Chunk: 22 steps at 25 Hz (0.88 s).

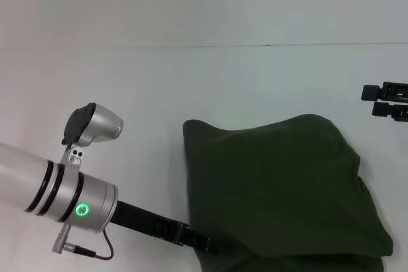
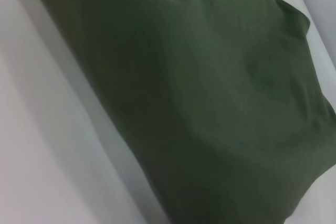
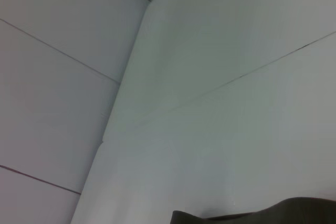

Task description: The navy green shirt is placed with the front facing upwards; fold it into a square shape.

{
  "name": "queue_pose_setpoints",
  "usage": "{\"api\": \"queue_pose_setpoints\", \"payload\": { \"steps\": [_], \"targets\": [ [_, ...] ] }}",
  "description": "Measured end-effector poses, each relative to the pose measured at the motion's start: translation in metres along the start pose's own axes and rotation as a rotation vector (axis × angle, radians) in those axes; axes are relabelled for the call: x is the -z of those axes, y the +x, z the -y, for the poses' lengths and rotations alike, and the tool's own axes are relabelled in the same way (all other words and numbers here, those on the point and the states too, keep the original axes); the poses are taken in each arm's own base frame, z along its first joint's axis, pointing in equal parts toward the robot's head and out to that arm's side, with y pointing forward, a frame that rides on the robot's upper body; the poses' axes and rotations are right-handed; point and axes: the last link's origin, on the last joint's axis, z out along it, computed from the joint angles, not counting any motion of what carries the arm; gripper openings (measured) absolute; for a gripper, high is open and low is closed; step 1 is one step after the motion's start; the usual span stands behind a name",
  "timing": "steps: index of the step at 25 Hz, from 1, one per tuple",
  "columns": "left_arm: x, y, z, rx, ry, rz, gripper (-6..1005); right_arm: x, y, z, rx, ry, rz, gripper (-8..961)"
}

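The navy green shirt (image 1: 280, 189) lies as a folded, puffy dark olive bundle on the white table, right of centre and running off the near edge of the head view. It fills the left wrist view as the shirt (image 2: 199, 93), and a sliver of the shirt (image 3: 262, 213) shows in the right wrist view. My left gripper (image 1: 199, 241) reaches in from the near left, its black tip touching the bundle's near-left edge. My right gripper (image 1: 384, 100) hovers at the far right, away from the cloth, its two black fingers apart.
The white table (image 1: 191, 74) spreads around the bundle, with a thin seam line across its far part. My left arm's silver wrist (image 1: 70, 195), with a green light and a cable, lies over the near-left area.
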Motion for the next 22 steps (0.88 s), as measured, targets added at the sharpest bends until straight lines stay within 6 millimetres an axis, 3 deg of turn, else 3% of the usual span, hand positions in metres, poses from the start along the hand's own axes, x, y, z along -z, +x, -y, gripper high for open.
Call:
{"api": "queue_pose_setpoints", "payload": {
  "steps": [8, 16, 22],
  "targets": [
    [-0.0067, 0.0037, -0.0015, -0.005, 0.007, 0.008, 668, 0.0006, 0.0002, 0.0003, -0.001, -0.001, 0.003, 799],
    [-0.0099, 0.0055, -0.0028, -0.030, 0.022, 0.034, 487, 0.0004, 0.0009, -0.0007, -0.001, -0.008, -0.001, 798],
    [-0.0091, 0.0062, -0.0030, -0.033, 0.021, 0.036, 230, -0.0002, 0.0014, -0.0008, -0.003, -0.009, -0.002, 799]
  ]
}}
